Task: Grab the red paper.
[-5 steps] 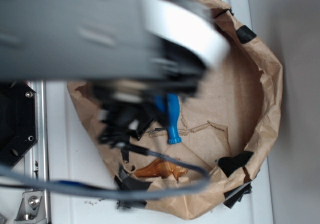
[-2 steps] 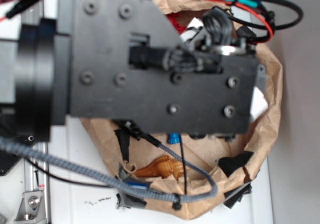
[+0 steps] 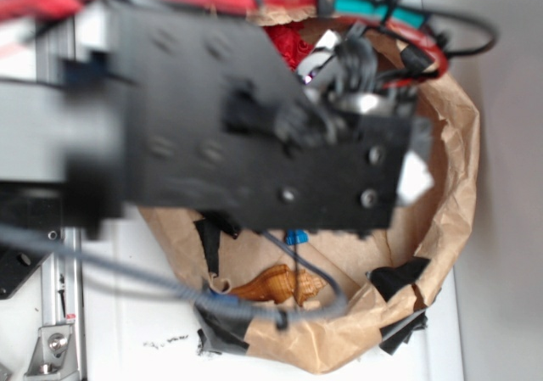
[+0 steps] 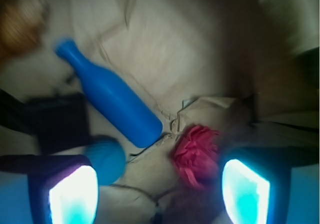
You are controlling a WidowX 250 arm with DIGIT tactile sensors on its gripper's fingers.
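Observation:
The red paper (image 4: pixel 196 154) is a crumpled bright red wad lying on the brown paper lining. In the wrist view it sits between my fingers, close to the inner side of the right fingertip (image 4: pixel 246 191). My gripper (image 4: pixel 159 194) is open and holds nothing. In the exterior view a patch of the red paper (image 3: pixel 288 43) shows at the top of the bowl, just past the black arm (image 3: pixel 254 135), which hides the fingers there.
A blue bottle (image 4: pixel 112 102) lies on its side ahead of the left finger, and a blue ball (image 4: pixel 106 159) touches that finger's inner side. An orange toy (image 3: pixel 280 283) lies near the front wall of the brown paper-lined bowl (image 3: pixel 454 186). Black tape pieces (image 3: pixel 397 277) line the rim.
The arm swung in over the bowl and now covers most of it. Since 0.4 s ago it has shifted slightly left and tilted, still blurred by motion.

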